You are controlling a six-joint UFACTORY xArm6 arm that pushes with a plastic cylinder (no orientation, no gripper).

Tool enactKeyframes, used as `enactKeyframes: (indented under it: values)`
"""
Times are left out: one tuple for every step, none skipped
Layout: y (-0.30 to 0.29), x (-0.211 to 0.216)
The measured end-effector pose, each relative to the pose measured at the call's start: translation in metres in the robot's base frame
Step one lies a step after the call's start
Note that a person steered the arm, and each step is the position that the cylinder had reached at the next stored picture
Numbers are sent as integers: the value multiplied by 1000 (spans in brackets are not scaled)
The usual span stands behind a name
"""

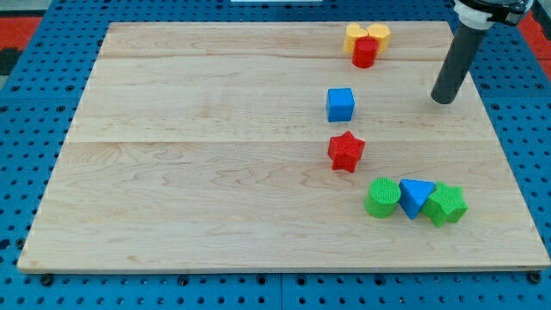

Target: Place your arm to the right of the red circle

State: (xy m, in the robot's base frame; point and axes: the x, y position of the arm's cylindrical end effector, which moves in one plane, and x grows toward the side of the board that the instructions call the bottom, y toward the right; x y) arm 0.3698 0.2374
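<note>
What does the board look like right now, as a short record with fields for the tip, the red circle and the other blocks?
tip: my tip rests on the board, to the view's right of and below the red circle, apart from it
red circle: near the view's top, touching the yellow blocks behind it
middle: blue cube, red star below it
lower right: green cylinder, blue triangle, green block in a row
</note>
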Motion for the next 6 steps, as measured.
enactKeyframes:
  values:
    - [0, 3]
    - [1, 3]
    - [18, -34]
    - [18, -57]
    - [-5, -64]
    - [24, -45]
